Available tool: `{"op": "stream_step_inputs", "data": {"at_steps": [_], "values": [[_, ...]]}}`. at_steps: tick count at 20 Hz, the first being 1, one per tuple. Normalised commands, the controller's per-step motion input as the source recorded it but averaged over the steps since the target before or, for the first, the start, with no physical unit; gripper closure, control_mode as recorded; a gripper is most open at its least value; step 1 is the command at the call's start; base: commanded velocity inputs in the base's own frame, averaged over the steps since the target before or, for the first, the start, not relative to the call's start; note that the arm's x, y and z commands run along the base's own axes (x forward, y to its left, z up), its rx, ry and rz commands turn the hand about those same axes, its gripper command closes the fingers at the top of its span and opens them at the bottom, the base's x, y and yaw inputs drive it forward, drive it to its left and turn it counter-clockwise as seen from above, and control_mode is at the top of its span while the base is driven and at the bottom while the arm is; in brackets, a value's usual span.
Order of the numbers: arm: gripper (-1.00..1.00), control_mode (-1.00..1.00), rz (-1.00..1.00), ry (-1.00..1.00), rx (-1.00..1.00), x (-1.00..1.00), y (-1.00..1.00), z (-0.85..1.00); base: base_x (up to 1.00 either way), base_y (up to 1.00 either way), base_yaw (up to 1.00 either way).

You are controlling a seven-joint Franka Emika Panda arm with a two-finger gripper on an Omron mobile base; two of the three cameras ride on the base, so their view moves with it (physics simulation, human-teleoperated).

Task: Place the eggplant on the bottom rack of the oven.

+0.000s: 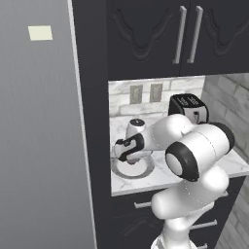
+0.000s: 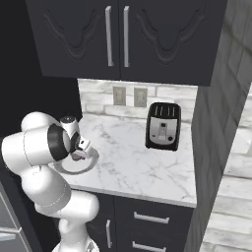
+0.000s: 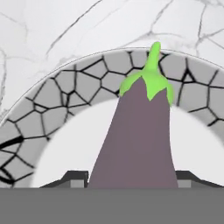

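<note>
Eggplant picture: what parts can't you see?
- Eggplant: its lower end is hidden behind the claw's body in the hand view.
- Claw: whether it grips the eggplant cannot be told.
- Plate: the arm covers much of it in both base views.

A dull purple-grey eggplant (image 3: 133, 135) with a bright green stem cap is seen over a plate (image 3: 65, 94) whose grey rim is patterned with black crackle lines around a white centre, on a white bench (image 2: 142, 162) veined in grey, beside a black toaster (image 2: 163, 127).
</note>
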Motion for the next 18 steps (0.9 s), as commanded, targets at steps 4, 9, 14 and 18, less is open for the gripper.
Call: {"op": "stream_step_inputs", "data": {"at_steps": [4, 9, 14, 18], "values": [[1.0, -1.0, -0.02, -0.05, 0.0, -0.13, -0.5, 0.16, 0.0, 0.0, 0.0], [1.0, -1.0, 0.01, -0.12, -0.01, -0.58, -0.46, 0.86, 0.0, 0.0, 0.0], [1.0, -1.0, 0.08, -0.07, -0.02, -0.85, -0.38, 0.99, 0.0, 0.0, 0.0], [1.0, -1.0, 0.08, -0.03, -0.01, -0.94, -0.31, 1.0, 0.0, 0.0, 0.0]]}}
